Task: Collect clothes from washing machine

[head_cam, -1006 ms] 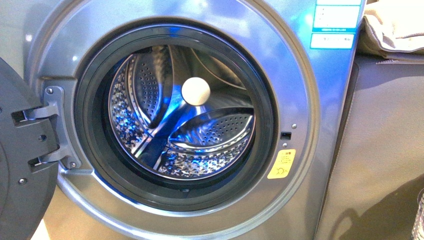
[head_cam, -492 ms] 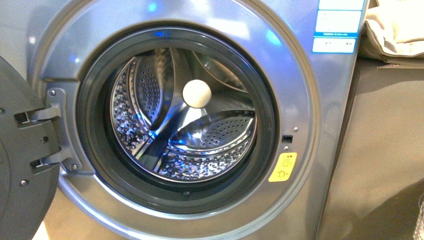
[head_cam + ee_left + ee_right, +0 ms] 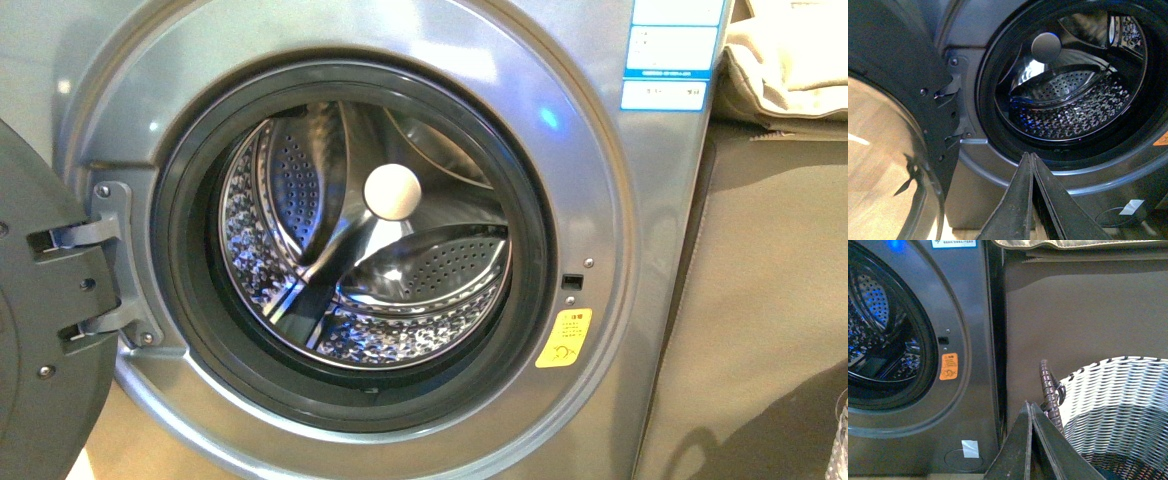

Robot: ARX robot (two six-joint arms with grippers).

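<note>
The grey washing machine fills the front view, its door swung open to the left. Inside the dark-rimmed porthole the shiny perforated drum shows only bare steel and a white round hub. No clothes show in the drum or anywhere else. My left gripper is shut and empty, hanging just below the porthole's lower rim in front of the machine. My right gripper is shut and empty too, between the machine's right edge and a woven basket.
A grey-white woven basket with a brown handle stands right of the machine; a dark patch at its bottom cannot be identified. A brown panel flanks the machine, with beige cushions on top. An orange sticker sits beside the porthole.
The front view has shifted a little, so the machine sits slightly lower in frame. The blue glints in the drum have faded. Nothing else has moved.
</note>
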